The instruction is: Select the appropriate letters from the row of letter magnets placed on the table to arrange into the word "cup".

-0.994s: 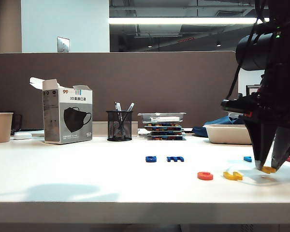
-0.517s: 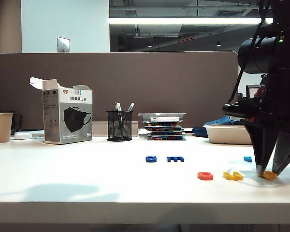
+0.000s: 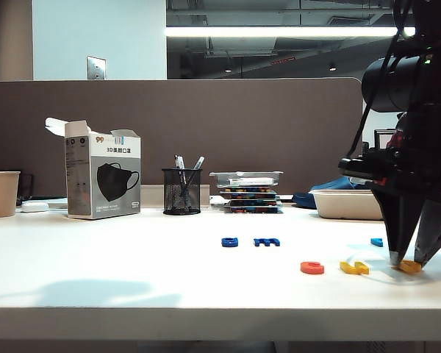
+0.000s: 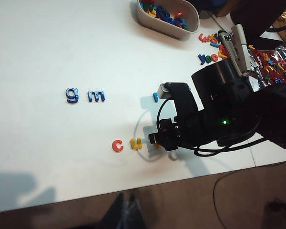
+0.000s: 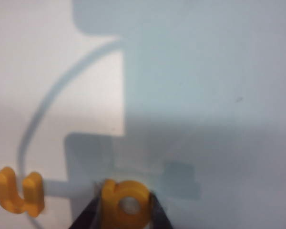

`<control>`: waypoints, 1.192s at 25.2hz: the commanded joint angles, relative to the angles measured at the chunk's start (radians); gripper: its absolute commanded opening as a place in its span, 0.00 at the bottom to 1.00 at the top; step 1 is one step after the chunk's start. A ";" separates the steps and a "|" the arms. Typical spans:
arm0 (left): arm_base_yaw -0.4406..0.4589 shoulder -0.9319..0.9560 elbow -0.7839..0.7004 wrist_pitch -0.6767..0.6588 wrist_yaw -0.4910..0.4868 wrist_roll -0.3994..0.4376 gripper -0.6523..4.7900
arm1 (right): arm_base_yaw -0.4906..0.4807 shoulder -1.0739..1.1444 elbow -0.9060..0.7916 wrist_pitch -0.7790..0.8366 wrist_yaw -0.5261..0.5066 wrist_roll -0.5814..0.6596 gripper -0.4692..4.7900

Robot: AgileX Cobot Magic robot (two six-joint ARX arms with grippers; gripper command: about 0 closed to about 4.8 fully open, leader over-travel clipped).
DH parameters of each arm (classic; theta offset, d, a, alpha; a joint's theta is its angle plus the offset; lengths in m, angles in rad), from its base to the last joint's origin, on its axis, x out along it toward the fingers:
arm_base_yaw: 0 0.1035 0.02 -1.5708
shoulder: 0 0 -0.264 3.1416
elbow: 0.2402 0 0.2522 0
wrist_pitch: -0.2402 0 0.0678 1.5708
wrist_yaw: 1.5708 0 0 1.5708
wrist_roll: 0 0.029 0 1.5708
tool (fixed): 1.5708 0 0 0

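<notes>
**My right pincer on the yellow "p" near the table's front right**

My right pincer [image 3: 405, 259] points down at the table [image 3: 95, 272] close to its front edge, towards the right end. Its two dark fingers [image 5: 93, 210] sit narrowly against either side of the yellow "p" [image 5: 125, 202], which lies flat on the surface between the tips, so I am closed on that letter. Just beside it, on the side towards the table's middle, lies the yellow "u" [image 3: 354, 267], and next along lies the red "c" [image 3: 312, 268]; the three lie in a line along the front edge, each apart from its neighbour.

My left pincer holds nothing; I cannot tell how it stands, or whether it is fully shut.

The letters are small, flat plastic pieces. The "p" has a round hole through its bowl.

Further back from the front edge, near the middle, lie two dark blue letters [image 3: 229, 241], and a light-blue letter [image 3: 376, 242] lies just behind my right pincer.

The table is plain white and smooth. Along its back edge, from the left, stand a paper cup [image 3: 1, 193], a mask box [image 3: 103, 176], a mesh pen cup [image 3: 181, 190], stacked clear cases [image 3: 246, 191] and a pale tray [image 3: 345, 204] of more letters. A brown partition [image 3: 206, 118] rises behind.
</notes>
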 commanded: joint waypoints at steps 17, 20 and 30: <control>0.000 -0.002 0.004 0.000 -0.006 0.005 0.11 | 0.003 0.005 -0.004 -0.029 0.000 0.004 0.49; 0.000 -0.002 0.004 0.000 -0.006 0.005 0.11 | 0.002 0.005 0.005 -0.027 0.004 0.003 0.49; 0.000 -0.002 0.004 0.000 -0.006 0.005 0.11 | 0.002 0.005 0.114 -0.054 0.024 0.003 0.49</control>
